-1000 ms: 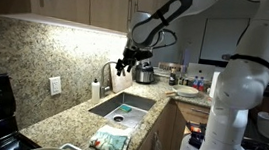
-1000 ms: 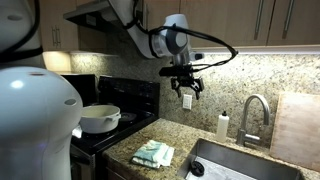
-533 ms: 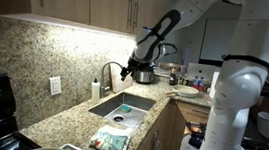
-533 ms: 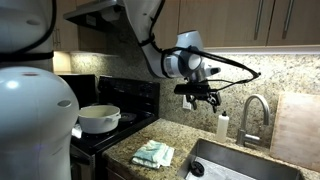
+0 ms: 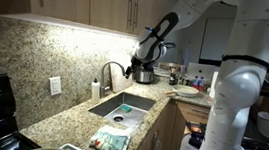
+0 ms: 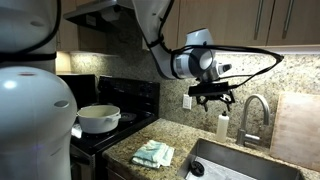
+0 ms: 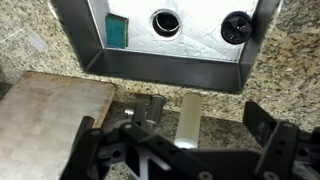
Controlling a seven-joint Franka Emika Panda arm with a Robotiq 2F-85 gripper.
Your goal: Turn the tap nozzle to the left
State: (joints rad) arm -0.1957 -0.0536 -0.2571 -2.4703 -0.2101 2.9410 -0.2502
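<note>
**While the claw hangs open, the spout stands free at the counter's back edge**

Where the speckled granite counter [image 6: 165, 135] meets the wall, the tall, arched tap nozzle of silver brushed metal [image 6: 256, 99] rises behind the sunken steel sink [image 6: 236, 158], its tip curving down over the basin. It shows in both exterior views, and in an exterior view [image 5: 112, 69] it stands just in front of the stone backsplash. The black two-fingered Robotiq gripper [image 6: 215, 98] hovers in the air near the top of the arch, apart from it and touching nothing. The small white soap dispenser bottle [image 6: 222, 127] stands below the gripper at the same back edge, just beside the tap's foot.

In the wrist view the gripper [image 7: 180, 150] is released: its dark fingers [image 7: 268, 132] are spread wide, and the white bottle [image 7: 188, 116] lies below, between them. The sink's round drain [image 7: 164, 22] and a green sponge [image 7: 118, 30] in a corner of the basin show beyond. A pale wooden board [image 7: 52, 105] stands upright along the back edge to one side.

A crumpled green-and-white cloth [image 5: 111, 140] rests near the counter's front edge, beside the sink. A white pot [image 6: 98, 118] sits on the black stove [image 6: 122, 98].
</note>
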